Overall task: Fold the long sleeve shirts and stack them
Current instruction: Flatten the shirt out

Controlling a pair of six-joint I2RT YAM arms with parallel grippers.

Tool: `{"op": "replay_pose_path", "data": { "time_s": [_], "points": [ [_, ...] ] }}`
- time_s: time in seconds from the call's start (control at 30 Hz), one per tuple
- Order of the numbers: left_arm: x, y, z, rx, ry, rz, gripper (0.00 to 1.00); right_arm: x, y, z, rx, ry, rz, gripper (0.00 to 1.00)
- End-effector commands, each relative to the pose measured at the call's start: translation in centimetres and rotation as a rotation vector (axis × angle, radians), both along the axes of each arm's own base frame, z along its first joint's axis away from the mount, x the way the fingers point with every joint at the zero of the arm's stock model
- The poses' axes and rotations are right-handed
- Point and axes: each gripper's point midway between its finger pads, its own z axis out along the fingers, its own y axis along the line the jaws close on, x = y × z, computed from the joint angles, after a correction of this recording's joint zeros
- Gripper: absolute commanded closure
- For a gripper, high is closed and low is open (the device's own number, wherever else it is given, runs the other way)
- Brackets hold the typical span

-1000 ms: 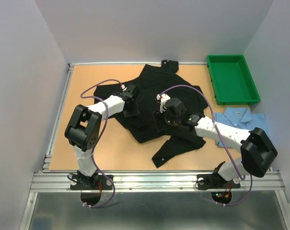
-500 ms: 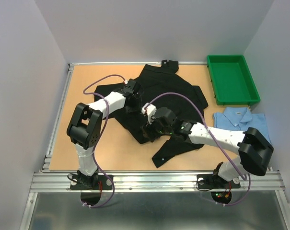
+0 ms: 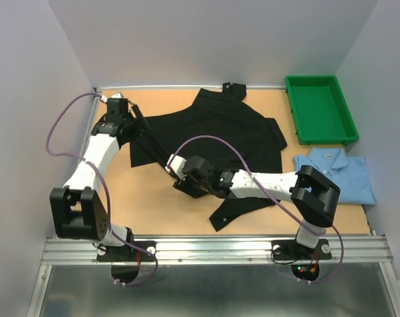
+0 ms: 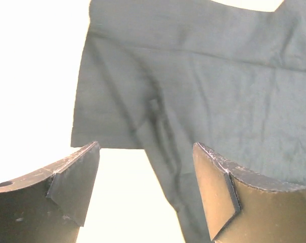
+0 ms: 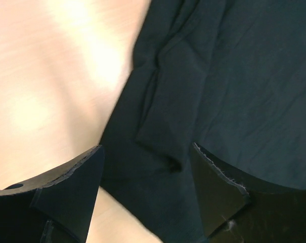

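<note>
The black long sleeve shirt (image 3: 233, 132) lies spread on the table's middle, collar to the right and hem to the left. The light blue shirt (image 3: 335, 173) lies folded at the right edge. My left gripper (image 3: 137, 125) hovers open at the shirt's hem; in its wrist view the cloth (image 4: 218, 91) lies ahead and nothing sits between the fingers (image 4: 77, 177). My right gripper (image 3: 178, 178) is open over the shirt's near left edge, with black cloth (image 5: 233, 76) lying under its spread jaws.
A green plastic tray (image 3: 319, 109) stands at the back right corner. Bare wooden table (image 3: 153, 205) shows to the left of and in front of the black shirt. Metal rails edge the table at left and front.
My left gripper moved from the shirt's middle out to the far left, leaving the cloth where it lay, and opened off it. My right gripper slid left and nearer to the shirt's lower left edge.
</note>
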Motion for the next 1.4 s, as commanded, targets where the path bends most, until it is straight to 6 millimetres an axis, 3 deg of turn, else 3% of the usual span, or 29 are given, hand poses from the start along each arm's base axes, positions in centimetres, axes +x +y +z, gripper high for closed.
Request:
{"op": "replay_pose_path", "data": {
  "time_s": [0.0, 0.13, 0.17, 0.37, 0.67, 0.77, 0.8, 0.87, 1.0, 1.07, 1.17, 1.23, 1.37],
  "points": [
    [-3.3, 3.3, 0.5, 0.049, -0.018, 0.049, 0.15, 2.0, 1.7, 2.2, -0.002, -0.120, -0.004, 0.29],
    [-6.4, 5.2, 0.4, 0.084, -0.065, 0.115, 0.14, 2.5, 2.2, 1.4, -0.029, -0.132, 0.001, 0.34],
    [-6.4, 5.6, 0.5, 0.093, -0.069, 0.130, 0.14, 2.6, 2.3, 1.3, -0.032, -0.131, 0.003, 0.35],
    [-9.6, 6.1, -0.6, 0.065, -0.142, 0.195, 0.14, 2.6, 3.5, 0.4, -0.038, -0.119, 0.024, 0.42],
    [-10.5, 6.7, -2.0, 0.094, -0.191, 0.204, 0.15, 3.7, 2.4, -1.7, -0.138, -0.162, -0.010, 0.51],
    [-10.2, 6.6, -1.5, 0.094, -0.214, 0.201, 0.15, 4.0, 2.1, -1.8, -0.154, -0.178, -0.021, 0.61],
    [-10.0, 6.7, -1.4, 0.094, -0.224, 0.203, 0.16, 4.0, 2.1, -1.7, -0.155, -0.179, -0.024, 0.73],
    [-10.0, 6.8, -1.3, 0.102, -0.227, 0.205, 0.16, 4.2, 2.2, -1.2, -0.145, -0.187, -0.029, 0.84],
    [-9.9, 6.8, -1.3, 0.101, -0.233, 0.204, 0.16, 4.4, 2.3, 0.1, -0.122, -0.202, -0.043, 0.85],
    [-9.8, 6.8, -1.0, 0.100, -0.242, 0.205, 0.16, 4.5, 2.4, 1.0, -0.107, -0.211, -0.044, 0.93],
    [-9.8, 6.8, -1.1, 0.101, -0.244, 0.204, 0.16, 4.2, 2.6, 2.4, -0.067, -0.207, -0.038, 0.96],
    [-9.8, 6.8, -0.9, 0.100, -0.248, 0.203, 0.16, 3.6, 3.0, 3.2, -0.023, -0.183, -0.026, 1.00],
    [-10.0, 6.0, -0.4, 0.058, -0.251, 0.186, 0.16, 0.4, 5.2, 6.5, 0.133, -0.053, 0.085, 0.99]
  ]
}}
